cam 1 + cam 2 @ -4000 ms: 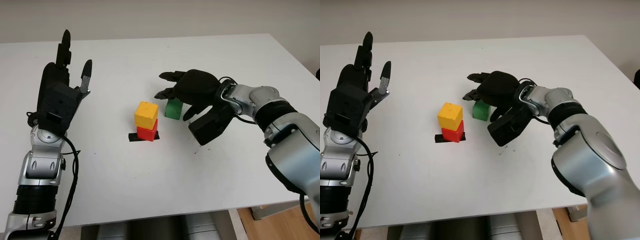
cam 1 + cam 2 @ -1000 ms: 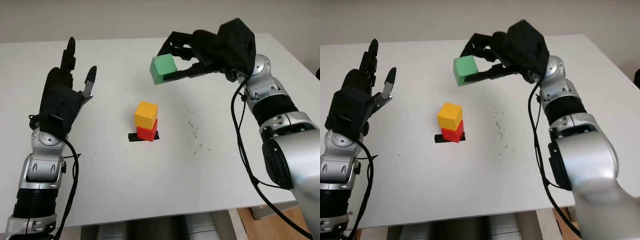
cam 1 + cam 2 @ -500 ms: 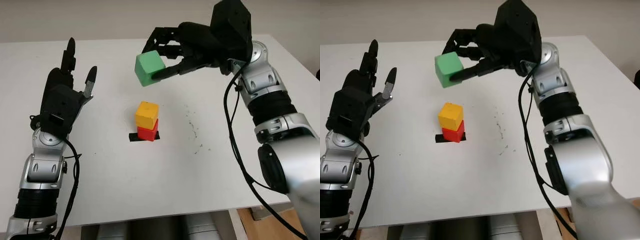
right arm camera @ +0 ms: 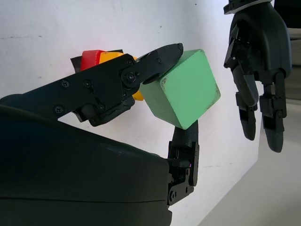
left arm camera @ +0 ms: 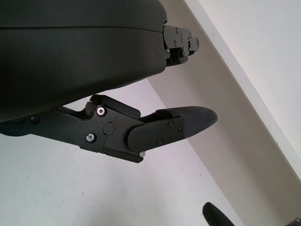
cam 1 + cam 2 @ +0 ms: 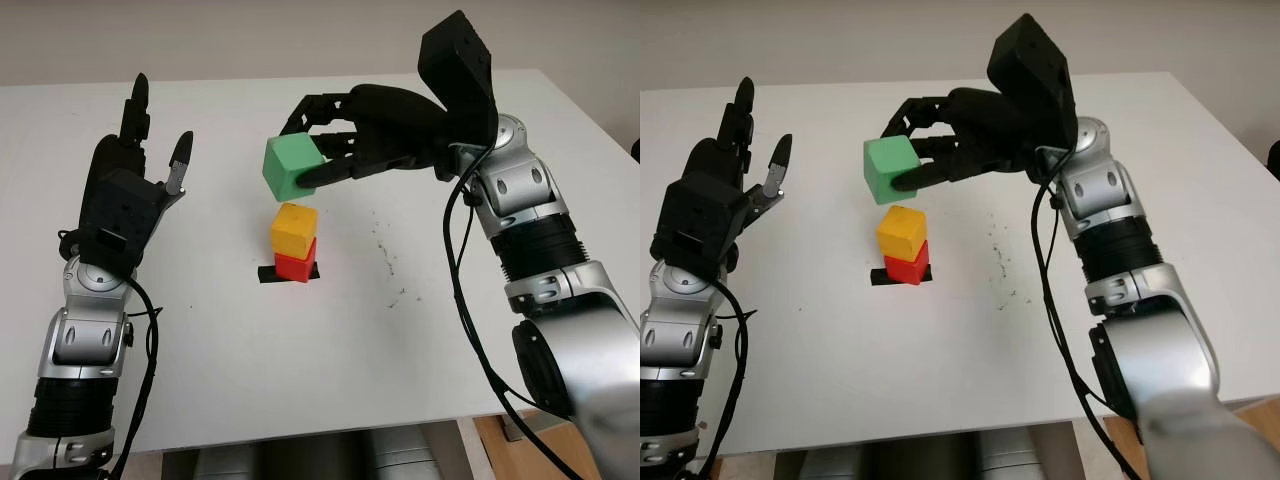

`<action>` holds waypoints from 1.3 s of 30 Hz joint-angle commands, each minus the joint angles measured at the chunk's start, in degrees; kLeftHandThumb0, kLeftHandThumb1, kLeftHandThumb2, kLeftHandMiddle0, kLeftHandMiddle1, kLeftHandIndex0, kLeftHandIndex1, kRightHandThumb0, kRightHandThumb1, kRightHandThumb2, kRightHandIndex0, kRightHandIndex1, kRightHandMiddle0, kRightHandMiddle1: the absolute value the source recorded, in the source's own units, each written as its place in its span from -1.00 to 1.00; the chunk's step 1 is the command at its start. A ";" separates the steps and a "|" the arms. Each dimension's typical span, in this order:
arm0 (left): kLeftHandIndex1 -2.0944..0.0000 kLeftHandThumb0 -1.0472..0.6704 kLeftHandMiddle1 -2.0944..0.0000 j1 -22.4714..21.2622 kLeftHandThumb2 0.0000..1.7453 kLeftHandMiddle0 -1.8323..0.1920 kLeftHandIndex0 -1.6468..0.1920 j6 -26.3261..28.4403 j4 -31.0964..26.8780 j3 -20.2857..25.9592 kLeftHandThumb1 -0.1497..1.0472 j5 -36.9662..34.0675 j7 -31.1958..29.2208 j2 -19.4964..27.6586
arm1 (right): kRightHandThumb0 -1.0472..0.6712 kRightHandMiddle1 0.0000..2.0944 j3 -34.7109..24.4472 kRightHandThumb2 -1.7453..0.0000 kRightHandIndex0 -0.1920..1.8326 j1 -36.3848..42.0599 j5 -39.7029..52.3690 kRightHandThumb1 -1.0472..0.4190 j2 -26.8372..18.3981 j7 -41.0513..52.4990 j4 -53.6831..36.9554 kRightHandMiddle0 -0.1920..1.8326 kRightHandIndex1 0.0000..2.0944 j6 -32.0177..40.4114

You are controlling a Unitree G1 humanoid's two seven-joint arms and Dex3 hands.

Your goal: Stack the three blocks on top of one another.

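The white table (image 6: 420, 380) under me is broad, flat and matte, with free room on every side of the black tape mark (image 6: 266, 273) where the red block (image 6: 294, 266) sits with the yellow block (image 6: 293, 227) on top of it, turned a little askew. My right hand (image 6: 335, 130) has its fingers closed on the green block (image 6: 290, 167), tilted in the air just above and a little left of the yellow one; my left hand (image 6: 125, 190) is open and raised well off to the left. The green block looks to me light, rigid and smooth-faced, so I judge a pinch on opposite flat faces is the right hold, and I'd level it before release.

We see our left hand (image 5: 94, 84) open above the white surface (image 5: 56, 188), off to its left side.
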 commanded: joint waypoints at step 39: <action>0.95 -0.49 0.95 1.51 -0.31 0.83 0.86 1.01 -2.31 -0.07 1.00 0.49 -0.31 0.06 | -0.33 0.72 3.60 0.94 -0.58 -1.00 -5.18 -0.95 0.88 -2.08 9.34 -0.59 -0.93 -12.56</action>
